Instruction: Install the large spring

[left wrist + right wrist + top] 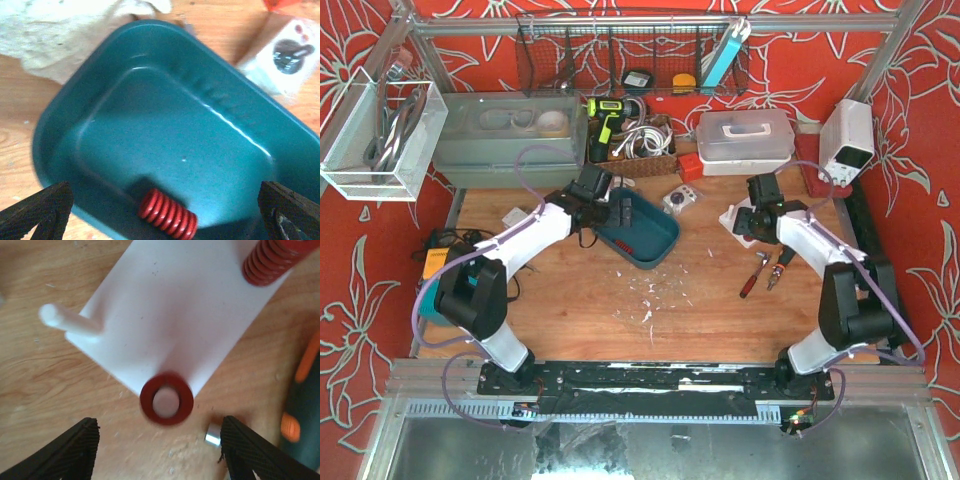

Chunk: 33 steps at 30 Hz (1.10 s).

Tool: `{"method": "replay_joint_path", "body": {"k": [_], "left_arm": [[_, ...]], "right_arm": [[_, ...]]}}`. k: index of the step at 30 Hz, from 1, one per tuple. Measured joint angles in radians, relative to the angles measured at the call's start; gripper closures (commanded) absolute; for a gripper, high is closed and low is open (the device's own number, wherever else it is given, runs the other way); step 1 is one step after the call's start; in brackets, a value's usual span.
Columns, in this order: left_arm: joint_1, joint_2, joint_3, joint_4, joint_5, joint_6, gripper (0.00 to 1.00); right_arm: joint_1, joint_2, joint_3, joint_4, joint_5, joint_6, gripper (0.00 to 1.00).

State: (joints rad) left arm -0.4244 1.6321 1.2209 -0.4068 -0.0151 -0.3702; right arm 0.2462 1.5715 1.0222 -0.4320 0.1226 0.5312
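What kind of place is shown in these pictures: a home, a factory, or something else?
Probably a small workshop or lab bench set up for robot trials: a wooden table with a cordless drill, pliers, and a wire tool rack hung at the back.

Table [570, 310]: bare wood, with white scraps [646, 296] scattered near the middle.
Tray [670, 240]: teal, left of centre, set at an angle; a small red part [631, 243] lies inside it.
Left gripper [623, 210]: above the tray's left end, reaching in from the left.
Right gripper [747, 222]: over a white plate [728, 216] right of centre; fingers spread apart.
Hand tools: a red-handled tool [753, 277] and pliers [780, 270] lie side by side, near the plate on its near side.
Packet [682, 198]: small, between tray and plate, nearer the back.
Back row: grey bin [490, 150], yellow-green drill [605, 122], basket of cables [645, 148], clear lidded box [745, 137], white device [847, 140].
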Motion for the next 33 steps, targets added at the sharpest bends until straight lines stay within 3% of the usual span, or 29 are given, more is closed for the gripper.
{"method": "replay_joint_path", "body": {"k": [3,8,9,11,12,22,33], "left_arm": [[0.000,-0.001,0.004,-0.035,-0.074,-0.055,0.00],[0.012,0.000,0.051,-0.131,-0.182,-0.159,0.00],[0.015,0.000,0.071,-0.156,-0.196,-0.184,0.05],[0.020,0.009,0.123,-0.207,-0.216,-0.242,0.13],[0.023,0.018,0.154,-0.234,-0.221,-0.276,0.16],[-0.008,0.191,0.395,-0.511,-0.153,-0.589,0.36],[-0.101,0.410,0.638,-0.749,-0.116,-0.811,0.54]], "right_arm": [[0.000,-0.076,0.039,-0.121,-0.053,0.032,0.27],[0.000,-0.336,0.041,-0.289,-0.126,0.011,0.19],[0.000,-0.383,0.041,-0.311,-0.134,-0.004,0.17],[0.001,-0.471,0.041,-0.363,-0.153,-0.045,0.02],[0.001,-0.505,0.041,-0.388,-0.159,-0.063,0.01],[0.001,-0.739,-0.008,-0.574,-0.182,-0.178,0.01],[0.037,-0.773,-0.024,-0.594,-0.222,-0.215,0.01]]}}
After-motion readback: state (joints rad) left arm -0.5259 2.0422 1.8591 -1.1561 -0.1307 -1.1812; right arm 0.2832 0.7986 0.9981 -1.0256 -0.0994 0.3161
